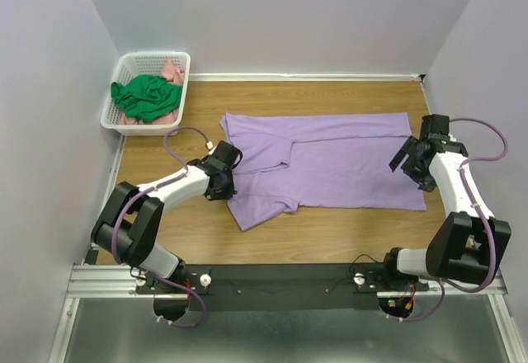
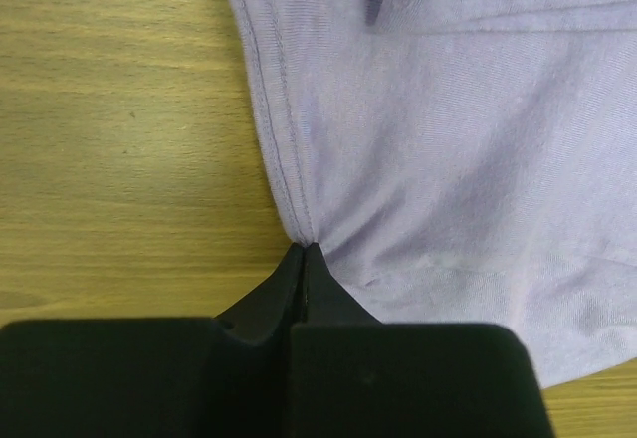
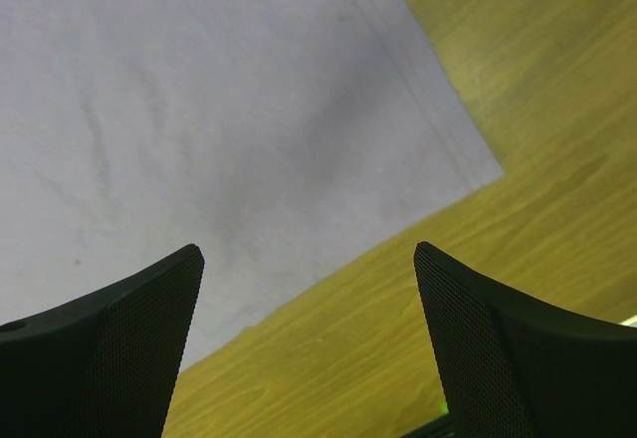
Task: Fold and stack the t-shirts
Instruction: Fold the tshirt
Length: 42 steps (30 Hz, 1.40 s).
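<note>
The left gripper [image 2: 304,251] pinches the shoulder of the purple t-shirt [image 1: 346,161], which stretches toward 3 o'clock, where the right gripper [image 3: 309,259] hangs wide open, empty.

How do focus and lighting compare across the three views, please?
Top external: even light, sharp throughout. Left wrist: shirt weave crisp, left gripper a dark silhouette. Right wrist: shirt pale and washed out, table tinted yellow-green, right gripper sharp.

Readable text: none, in any view.
Purple t-shirt [image 1: 346,161], pinched in my left claw [image 2: 304,248]: plain cloth, no print legible.
Same shirt under my right claw [image 3: 307,249]: bare weave only.
Basket [image 1: 155,56], beyond my left claw: no label legible.
</note>
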Tool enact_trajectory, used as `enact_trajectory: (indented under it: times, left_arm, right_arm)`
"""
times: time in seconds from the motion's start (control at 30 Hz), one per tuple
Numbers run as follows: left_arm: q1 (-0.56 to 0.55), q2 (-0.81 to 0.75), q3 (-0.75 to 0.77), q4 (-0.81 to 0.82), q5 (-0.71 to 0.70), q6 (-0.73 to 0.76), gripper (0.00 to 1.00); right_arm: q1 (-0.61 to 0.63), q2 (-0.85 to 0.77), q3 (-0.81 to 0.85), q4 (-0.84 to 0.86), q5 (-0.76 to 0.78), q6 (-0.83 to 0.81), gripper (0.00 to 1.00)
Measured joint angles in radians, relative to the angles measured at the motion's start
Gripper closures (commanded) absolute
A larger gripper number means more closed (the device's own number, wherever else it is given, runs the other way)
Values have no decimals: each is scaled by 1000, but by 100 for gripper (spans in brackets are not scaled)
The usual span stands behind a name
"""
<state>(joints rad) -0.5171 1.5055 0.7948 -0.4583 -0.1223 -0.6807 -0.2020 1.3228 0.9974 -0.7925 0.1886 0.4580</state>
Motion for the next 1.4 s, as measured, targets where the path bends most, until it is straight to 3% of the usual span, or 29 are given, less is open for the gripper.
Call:
enact_trajectory:
  times: [0.23,0.5,0.63,0.93,1.4]
  left_arm:
    - [-2,2,0,13,3,13,100]
    - [-2,2,0,26,11,42,100]
    - [-2,2,-1,31,13,51,100]
    - [-2,2,-2,39,18,76,100]
    - [-2,22,19,25,18,98,100]
  right_arm:
    - [-158,11,-48,-41,-2,51,12]
    - [-237,45,-80,-39,-1,64,36]
    - [-281,48,-116,14,-29,65,43]
    - [-298,60,-162,113,-54,69,42]
    - [-298,-6,-232,141,72,97,38]
